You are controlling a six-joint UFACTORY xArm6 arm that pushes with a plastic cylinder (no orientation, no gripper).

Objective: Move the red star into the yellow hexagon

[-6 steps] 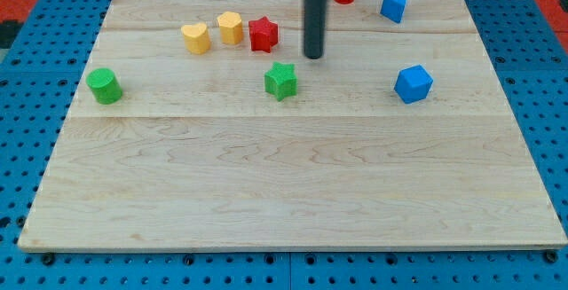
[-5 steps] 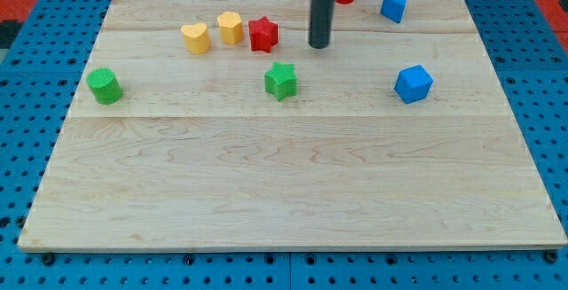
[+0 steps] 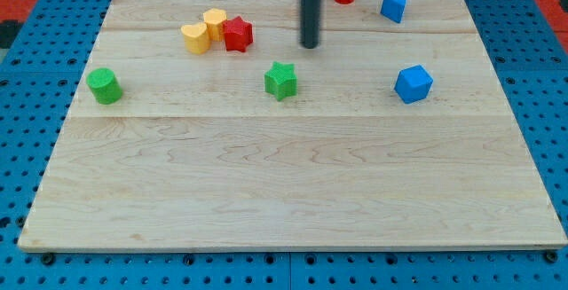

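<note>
Near the view's top left, the red star [image 3: 237,34] touches the yellow hexagon [image 3: 215,22]; light and slippery, I judge. My tip [image 3: 309,46], a bare rod holding nothing, stands well right.

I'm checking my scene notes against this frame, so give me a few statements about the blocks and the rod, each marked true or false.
1. The red star touches the yellow hexagon. True.
2. My tip presses against the red star. False: it stands apart, to the star's right in the view.
3. The green star lies below my tip in the view. True.
4. The yellow heart sits at the view's right edge. False: it is left of the hexagon, against it.
5. Two blue blocks are on the board. True.
</note>
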